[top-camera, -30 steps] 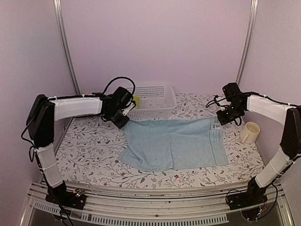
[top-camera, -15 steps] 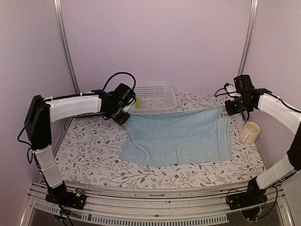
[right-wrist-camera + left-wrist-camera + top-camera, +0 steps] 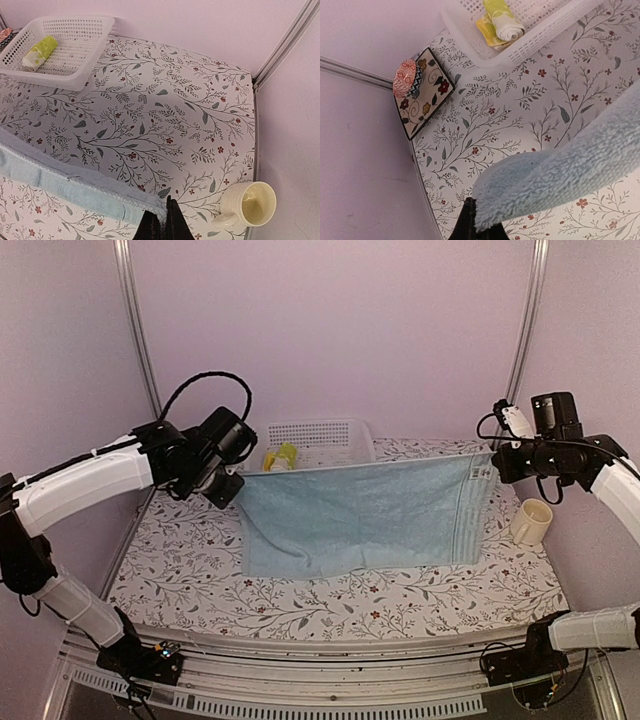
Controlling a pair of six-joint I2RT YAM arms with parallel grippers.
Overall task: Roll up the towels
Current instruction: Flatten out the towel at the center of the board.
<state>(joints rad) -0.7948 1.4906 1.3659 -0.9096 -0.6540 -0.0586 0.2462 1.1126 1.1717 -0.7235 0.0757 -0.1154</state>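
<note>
Top external view: the pale blue towel is held up, stretched above the table. One top corner is clamped in the left gripper, the other in the right gripper. Spreading seems to be the step in hand; next, the towel should be laid flat for rolling. The yellow-green towel lies rolled in the white basket. The mug looks empty.

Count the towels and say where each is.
2. The blue towel hangs stretched between the left gripper and right gripper; the yellow-green towel lies rolled in the white basket. More may hide behind it.
</note>
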